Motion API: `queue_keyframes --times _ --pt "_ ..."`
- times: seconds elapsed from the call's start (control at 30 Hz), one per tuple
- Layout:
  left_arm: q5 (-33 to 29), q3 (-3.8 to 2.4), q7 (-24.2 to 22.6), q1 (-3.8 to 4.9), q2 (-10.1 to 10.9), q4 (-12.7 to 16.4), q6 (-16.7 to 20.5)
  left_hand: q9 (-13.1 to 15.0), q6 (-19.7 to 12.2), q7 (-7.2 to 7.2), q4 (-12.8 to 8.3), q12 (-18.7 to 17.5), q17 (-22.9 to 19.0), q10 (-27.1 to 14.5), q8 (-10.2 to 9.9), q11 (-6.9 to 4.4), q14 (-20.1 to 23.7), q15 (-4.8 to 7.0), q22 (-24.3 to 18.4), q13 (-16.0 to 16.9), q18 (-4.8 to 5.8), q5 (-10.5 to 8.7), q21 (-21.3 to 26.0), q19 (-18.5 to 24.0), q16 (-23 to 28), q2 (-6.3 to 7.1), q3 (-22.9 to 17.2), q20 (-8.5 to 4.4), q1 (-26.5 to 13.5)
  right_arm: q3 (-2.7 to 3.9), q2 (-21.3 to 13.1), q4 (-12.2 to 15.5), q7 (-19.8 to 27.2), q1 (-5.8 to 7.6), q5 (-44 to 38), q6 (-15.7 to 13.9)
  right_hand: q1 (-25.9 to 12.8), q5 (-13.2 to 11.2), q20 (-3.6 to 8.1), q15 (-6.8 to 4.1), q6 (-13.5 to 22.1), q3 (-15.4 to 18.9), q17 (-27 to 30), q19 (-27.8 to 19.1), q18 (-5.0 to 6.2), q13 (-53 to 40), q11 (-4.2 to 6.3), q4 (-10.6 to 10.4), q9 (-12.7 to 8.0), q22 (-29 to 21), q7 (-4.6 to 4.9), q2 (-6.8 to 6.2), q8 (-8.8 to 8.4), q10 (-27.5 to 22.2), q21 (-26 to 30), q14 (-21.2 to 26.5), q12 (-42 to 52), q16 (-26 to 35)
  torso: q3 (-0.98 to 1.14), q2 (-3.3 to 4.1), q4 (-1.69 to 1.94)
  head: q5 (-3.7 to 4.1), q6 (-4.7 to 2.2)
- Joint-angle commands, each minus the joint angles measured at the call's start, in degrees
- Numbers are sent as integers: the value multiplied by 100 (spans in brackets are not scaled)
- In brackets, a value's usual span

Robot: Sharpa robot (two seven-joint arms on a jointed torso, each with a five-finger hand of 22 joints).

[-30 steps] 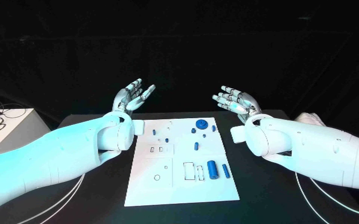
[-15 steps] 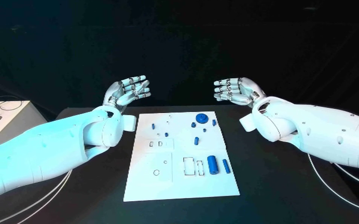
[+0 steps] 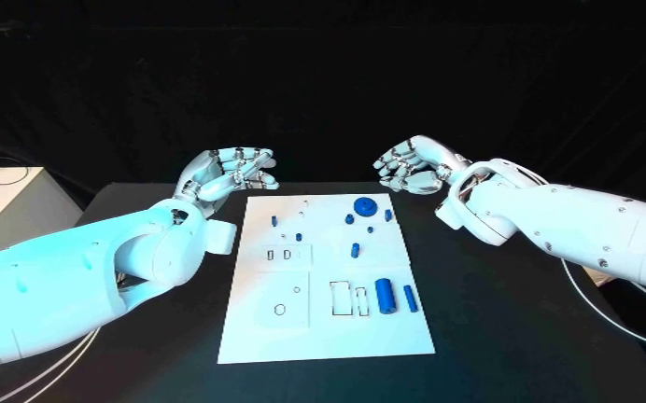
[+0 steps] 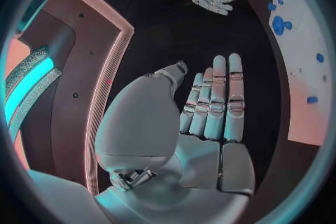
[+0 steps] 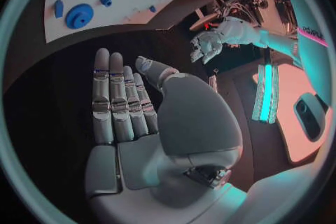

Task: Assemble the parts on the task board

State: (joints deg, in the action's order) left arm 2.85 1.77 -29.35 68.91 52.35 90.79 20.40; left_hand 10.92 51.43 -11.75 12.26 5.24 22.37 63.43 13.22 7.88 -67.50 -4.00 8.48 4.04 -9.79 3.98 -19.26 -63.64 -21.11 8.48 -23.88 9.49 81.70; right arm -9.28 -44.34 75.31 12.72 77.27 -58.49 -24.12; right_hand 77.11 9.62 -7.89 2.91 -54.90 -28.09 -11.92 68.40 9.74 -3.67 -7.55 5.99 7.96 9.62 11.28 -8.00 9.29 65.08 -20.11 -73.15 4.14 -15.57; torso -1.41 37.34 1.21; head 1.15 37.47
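Basically both hands empty, fingers partly curled: left hand (image 3: pixel 231 169) and right hand (image 3: pixel 416 164) hover beyond the task board (image 3: pixel 323 328). Blue parts (image 3: pixel 384 295) lie on it; descend slowly over one piece.

The board (image 3: pixel 328 328) is white, marked with thin dark outlines of rectangles and a small oval. The parts on it are blue: a round disc (image 3: pixel 365 205) at 12 o'clock, a fat cylinder (image 3: pixel 386 295) and a slim peg (image 3: pixel 409 298) at 4 o'clock. The tabletop (image 3: pixel 498 328) is black. Both arms are white; the left hand (image 3: pixel 231 171) and right hand (image 3: pixel 414 166) are silver.
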Motion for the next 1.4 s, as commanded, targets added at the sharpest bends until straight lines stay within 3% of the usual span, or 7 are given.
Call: queue_keyframes --times 0.03,0.13,0.3,0.4,0.63,0.93,1.4 --pt "106 -20 84 18 114 212 -333 27 10 49 -46 -50 300 107 34 -23 -137 42 91 4 -62 -9 -178 -132 -248 74 -85 -43 -62 10 39 4 -523 47 -1448 194 -103 -33 312 -314 -331 -171 -1230 623 38 -20 208 -139 45 753 -133 -278 -70 470 -1214 -885 -61 -1074 -58 178 77 32 -38" --pt "108 -39 134 29 226 370 -354 66 2 71 -113 -99 854 213 23 -65 -194 105 302 9 -48 -11 -544 -252 -835 141 -195 -133 -167 13 99 -2 -762 82 -1917 392 -192 -16 327 -349 -374 -291 -1758 801 53 -44 253 -250 82 987 -170 -360 -92 556 -1563 -1140 -52 -1674 -80 243 113 65 -61" --pt "109 -64 176 42 372 572 -397 135 -11 69 -203 -121 1509 278 14 -80 -17 127 639 21 -40 -13 -1066 -135 -1620 188 -375 -159 -321 14 192 12 -1098 113 -2527 605 -320 -54 329 -343 -354 -502 -3801 1417 -389 -55 281 -457 186 4310 -220 -556 -135 522 -4308 -1258 -58 -3916 -118 336 146 113 -74" --pt "110 -83 194 49 441 686 -425 161 -27 75 -238 -121 1687 294 8 -81 27 130 788 26 -44 -16 -1293 -78 -1900 210 -433 -169 -375 15 242 43 -1297 130 -2875 697 -311 -70 304 -316 -330 -568 -4411 1449 -481 -58 271 -538 267 5120 -225 -634 -143 495 -4964 -1215 -55 -4597 -139 381 162 136 -58" --pt "168 -107 242 72 503 834 -466 174 -63 56 -246 -131 1771 260 -10 -65 75 117 883 25 -42 -23 -1434 -15 -2049 238 -446 -163 -439 13 428 -12 -1544 143 -3317 786 -312 -41 257 -288 -293 -579 -5327 1481 -535 -54 256 -622 365 5634 -237 -713 -147 421 -5378 -1346 -60 -5560 -170 464 205 169 -46" --pt "198 -117 296 132 560 918 -449 179 -85 47 -235 -130 1797 239 -21 -57 102 109 919 28 -42 -29 -1487 21 -2101 255 -429 -155 -489 4 623 -155 -1710 116 -3650 828 -333 -48 232 -274 -241 -534 -5425 1455 -529 -34 242 -658 403 5666 -253 -764 -165 241 -5413 -1327 -70 -5711 -202 560 276 210 -34" --pt "200 -118 333 230 597 953 -363 180 -135 4 -241 -133 1819 187 -46 -27 128 89 958 29 -41 -29 -1545 60 -2155 269 -414 -141 -517 -11 722 -277 -1818 67 -3790 1115 -327 -75 225 -277 -246 -465 -5490 1447 -529 -34 244 -682 435 5708 -269 -749 -156 113 -5444 -1319 -67 -5797 -238 624 312 237 22"
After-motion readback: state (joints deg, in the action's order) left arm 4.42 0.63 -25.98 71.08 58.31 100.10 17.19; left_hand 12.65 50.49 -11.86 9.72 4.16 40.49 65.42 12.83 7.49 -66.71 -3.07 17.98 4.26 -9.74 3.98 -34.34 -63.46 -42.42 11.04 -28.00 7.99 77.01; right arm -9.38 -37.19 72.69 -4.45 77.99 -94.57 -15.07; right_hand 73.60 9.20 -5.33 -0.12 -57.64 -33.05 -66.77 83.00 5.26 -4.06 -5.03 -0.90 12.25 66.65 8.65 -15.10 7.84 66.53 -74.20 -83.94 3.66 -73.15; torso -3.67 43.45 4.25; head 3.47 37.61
